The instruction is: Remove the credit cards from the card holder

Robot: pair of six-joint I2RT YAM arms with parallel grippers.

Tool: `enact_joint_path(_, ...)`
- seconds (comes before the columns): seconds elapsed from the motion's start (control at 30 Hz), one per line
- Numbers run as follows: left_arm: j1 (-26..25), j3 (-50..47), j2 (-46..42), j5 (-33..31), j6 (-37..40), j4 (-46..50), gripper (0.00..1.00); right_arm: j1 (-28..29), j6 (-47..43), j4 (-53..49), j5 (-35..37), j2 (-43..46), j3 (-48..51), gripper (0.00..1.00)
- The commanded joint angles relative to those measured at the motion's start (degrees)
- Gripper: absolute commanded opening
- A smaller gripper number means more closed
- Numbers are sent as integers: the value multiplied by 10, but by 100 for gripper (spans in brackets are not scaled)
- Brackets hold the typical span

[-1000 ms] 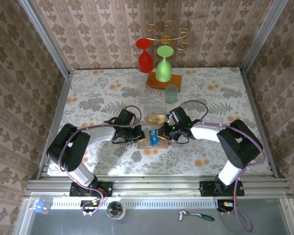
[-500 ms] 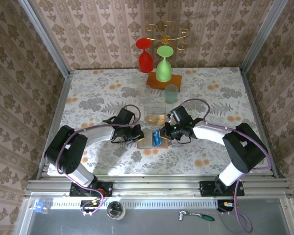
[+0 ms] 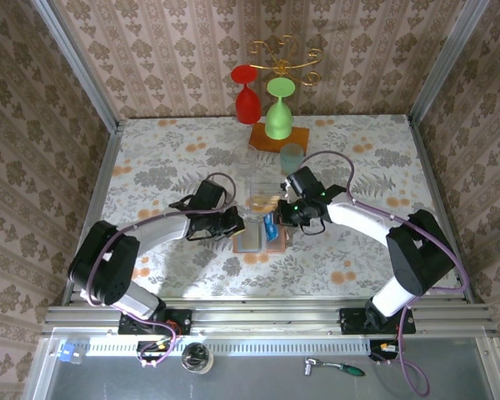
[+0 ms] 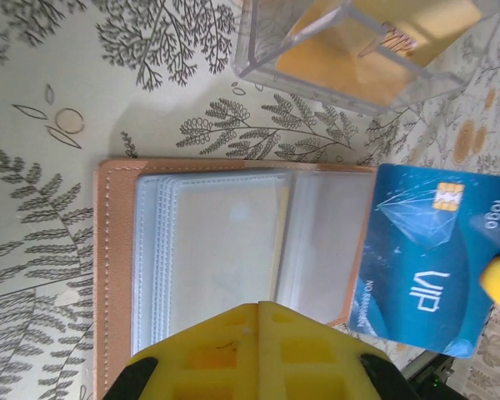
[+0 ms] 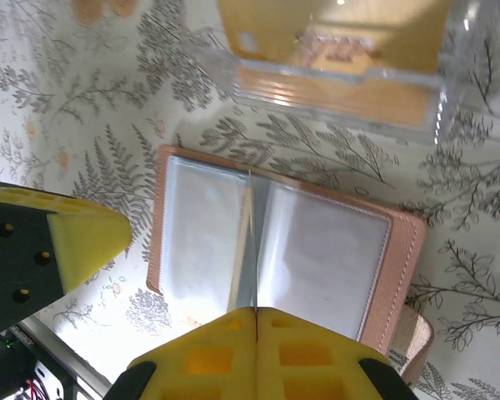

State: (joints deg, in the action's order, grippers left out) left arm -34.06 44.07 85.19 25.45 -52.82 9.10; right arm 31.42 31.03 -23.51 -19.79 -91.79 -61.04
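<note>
The credit card [image 4: 425,254] reads "VIP" and "logo".

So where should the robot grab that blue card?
By the outer edge of the blue card, the one sticking out past the card holder, coming in from the side away from the holder. The card is thin and flat, so pinch its two flat faces. The right gripper looks shut on that edge.

My right gripper [image 5: 256,318] is pulling the blue credit card [image 4: 417,258] out of the middle of the card holder [image 4: 108,250], lifting it up and slightly farther away, still over the holder.
</note>
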Motion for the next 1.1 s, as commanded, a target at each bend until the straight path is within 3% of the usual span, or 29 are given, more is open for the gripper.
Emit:
enact_joint_path(0.0,11,-19,-39,-10,9,24,5,-1,-108,-88,10,-20,-52,5)
enact_joint_path(0.23,27,-52,-87,-15,5,31,6,-2,-306,-205,4,-82,-178,4)
enact_joint_path(0.63,30,-69,-137,-31,7,56,10,-10,-619,-313,11,-151,-312,0)
enact_joint_path(0.83,31,-70,-143,-34,9,69,11,-19,-706,-395,30,-210,-411,0)
enact_joint_path(1.07,30,-68,-146,-43,-4,77,11,-30,-749,-468,45,-292,-544,0)
